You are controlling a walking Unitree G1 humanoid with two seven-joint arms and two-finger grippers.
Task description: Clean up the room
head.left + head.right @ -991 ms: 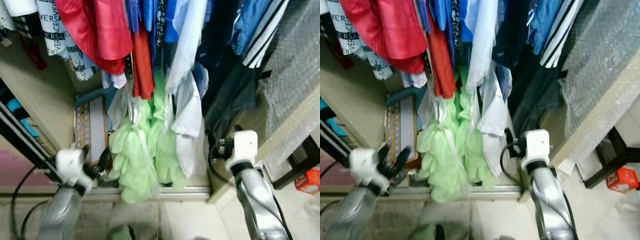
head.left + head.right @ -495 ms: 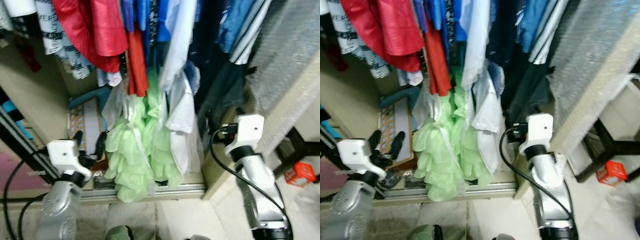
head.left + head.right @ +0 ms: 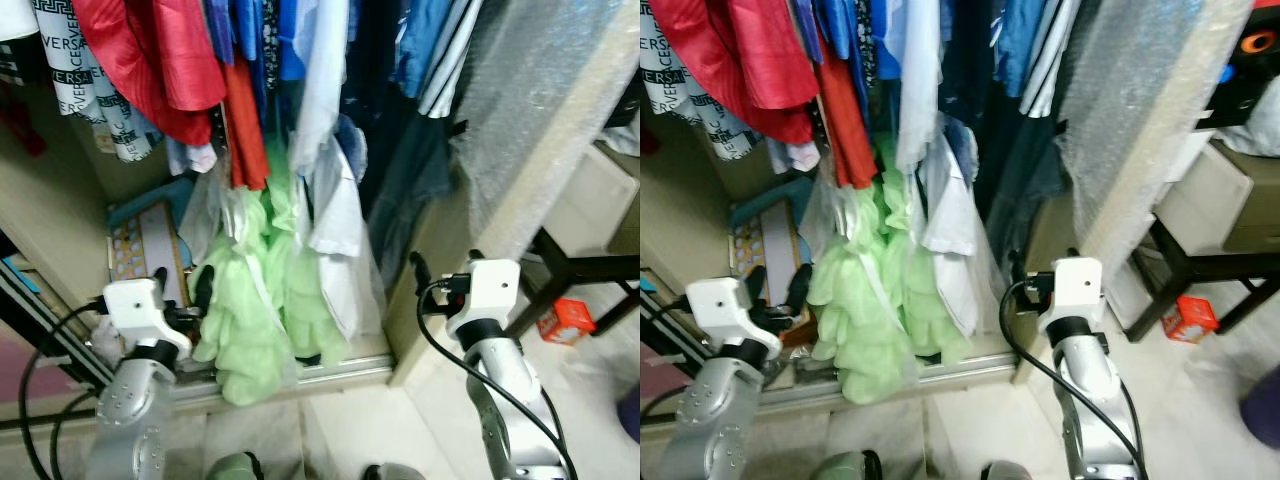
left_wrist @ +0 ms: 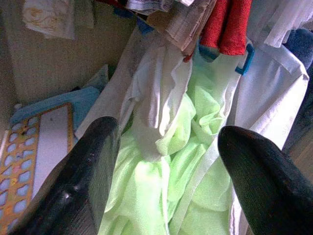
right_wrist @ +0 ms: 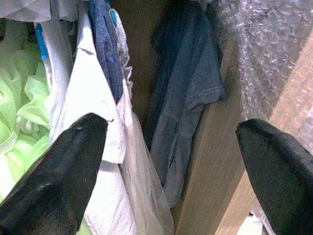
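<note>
An open wardrobe holds hanging clothes: a red garment [image 3: 150,60], a white shirt [image 3: 335,240], a dark grey-blue shirt [image 5: 186,98] and a pale green ruffled garment [image 3: 255,320] reaching down to the sliding track [image 3: 330,372]. My left gripper [image 3: 182,285] is open at the wardrobe's bottom left, just left of the green garment [image 4: 186,161], with nothing between its fingers [image 4: 83,181]. My right gripper [image 3: 445,265] is open too, level with the wardrobe's right edge, facing the white shirt [image 5: 93,127] and the grey-blue shirt.
A patterned yellow-and-white board [image 3: 140,250] lies on the wardrobe floor behind the left gripper. A panel wrapped in bubble wrap [image 3: 530,110] stands at the right. Beyond it are a black table frame [image 3: 575,265] and a small red box [image 3: 560,320] on the tiled floor.
The view has swung to the right, so the wardrobe sits further left and more of the room at the right shows. Both grippers stay open before the clothes.
</note>
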